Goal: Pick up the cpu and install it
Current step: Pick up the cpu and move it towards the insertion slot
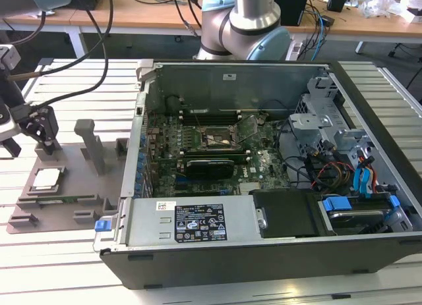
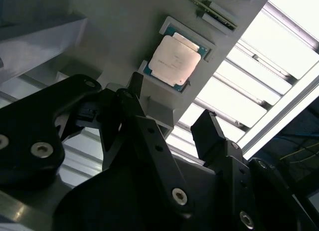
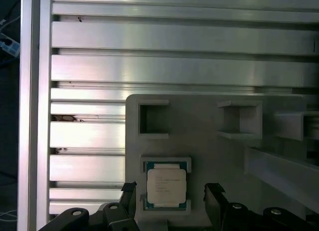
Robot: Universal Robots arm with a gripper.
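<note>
The cpu (image 3: 166,187) lies flat, metal plate up, in a shallow square pocket of a grey holder tray (image 3: 209,141). The tray rests on the slatted metal table (image 1: 66,252), at the exterior view's left and right beside the open computer case (image 1: 277,81).

The gripper (image 2: 172,99) hangs just above the tray with its jaws apart and nothing between them. In the first wrist view one finger (image 3: 130,191) stands to one side of the chip and its partner to the other, so the cpu sits almost centred in the gap. It is straight ahead of the gripper along its line of approach. I judge that the fingers are not touching the chip or the pocket walls. The chip is square, so it has no long axis, and the fingers face two opposite edges.

Inside the case, the socket (image 1: 217,137) on the board looks open and unfilled, so the pick-up has not yet been made.
</note>
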